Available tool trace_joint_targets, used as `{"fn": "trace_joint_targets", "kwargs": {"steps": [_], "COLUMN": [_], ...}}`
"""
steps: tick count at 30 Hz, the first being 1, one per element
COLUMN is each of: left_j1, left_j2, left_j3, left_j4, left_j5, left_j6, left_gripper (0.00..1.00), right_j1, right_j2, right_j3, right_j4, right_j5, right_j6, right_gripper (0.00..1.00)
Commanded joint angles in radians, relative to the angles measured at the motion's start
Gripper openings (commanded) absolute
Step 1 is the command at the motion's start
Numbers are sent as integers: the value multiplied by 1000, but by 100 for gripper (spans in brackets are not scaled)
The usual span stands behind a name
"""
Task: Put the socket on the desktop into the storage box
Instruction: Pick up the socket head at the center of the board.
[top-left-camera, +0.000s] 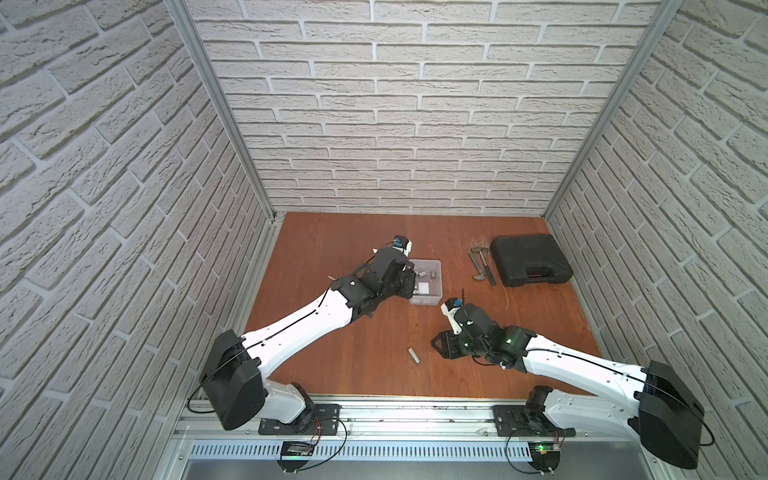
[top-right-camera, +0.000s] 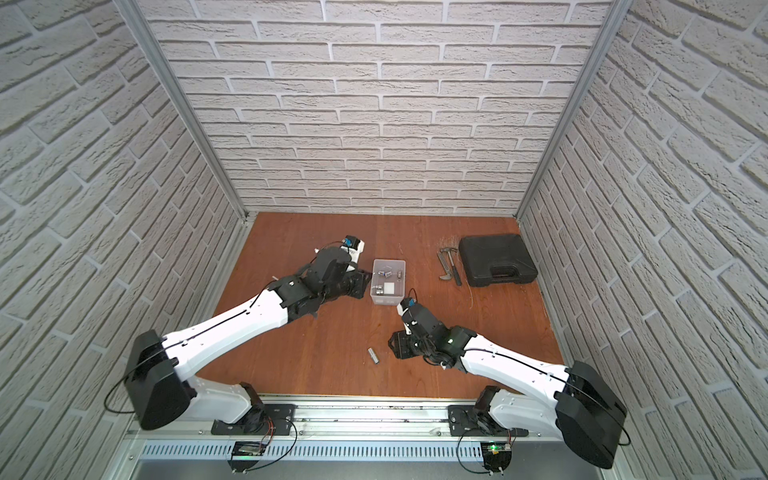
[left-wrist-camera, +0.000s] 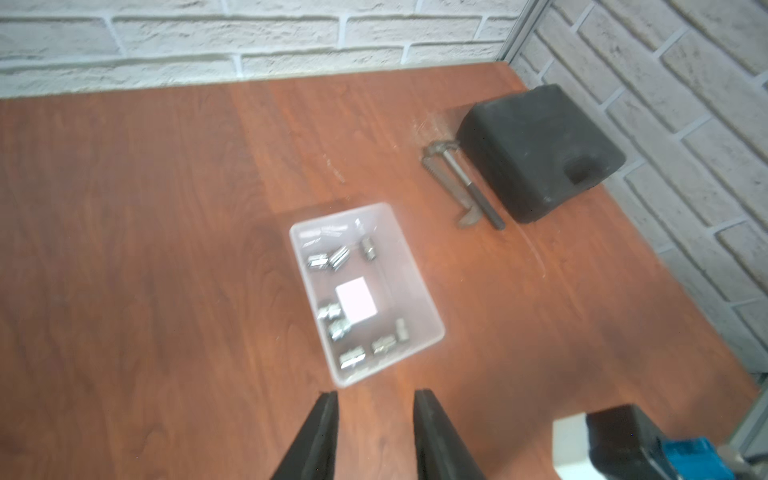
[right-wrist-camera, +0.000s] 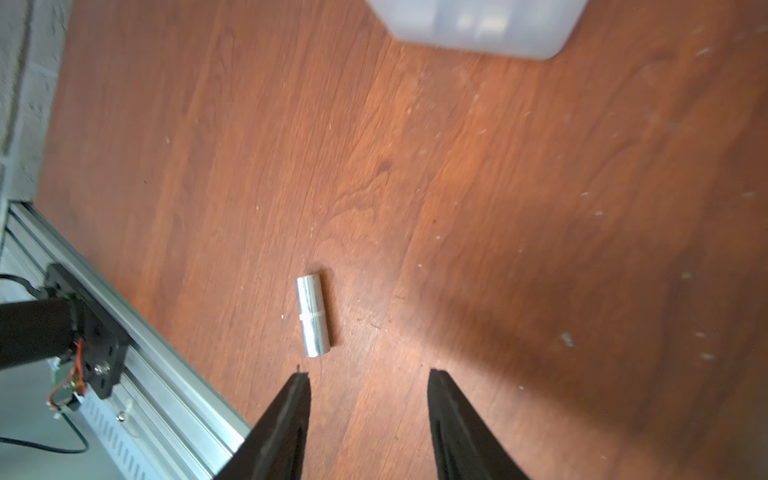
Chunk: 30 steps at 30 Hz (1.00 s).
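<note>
Nearest me, one socket (right-wrist-camera: 313, 316) lies flat on the desktop (right-wrist-camera: 498, 208), just ahead of my right gripper (right-wrist-camera: 368, 384), jaws apart and empty. Farther off, my left gripper (left-wrist-camera: 374, 401) hangs empty, jaws apart, beside the storage box (left-wrist-camera: 419, 286), with several sockets inside.

**Both grippers seen with jaws apart**

The left arm is stretched far forward, its left gripper (left-wrist-camera: 374, 397) held with a gap between empty fingers. The right arm is bent low and inward, the right gripper (right-wrist-camera: 368, 378) spread wider, nothing clasped.
</note>
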Motion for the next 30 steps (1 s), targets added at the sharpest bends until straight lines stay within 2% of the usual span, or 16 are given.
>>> {"fn": "trace_joint_targets", "kwargs": {"steps": [1,6,10,20,30], "left_j1": [4,2,-2,-27,-33], "left_j2": [-64,-163,-199,-107,-29], "left_j3": [-168,-354,-433,-453,-435], "left_j4": [75,165,203,278,323], "left_j5": [-36,-43,-53,-28,1], "left_j6": [-77,-171,-212,-270,-294], "left_gripper": [37,36,36,34,34], "right_j1": [41,77,101,134,160], "right_j2": [62,141,208,267,307], "right_j3": [50,106,143,178,203], "right_j4": [60,61,54,18,-19], "right_j5": [36,56,69,106,122], "right_j6": [-25,-34,-37,-25,-30], "right_gripper": [52,50,48,44,47]}}
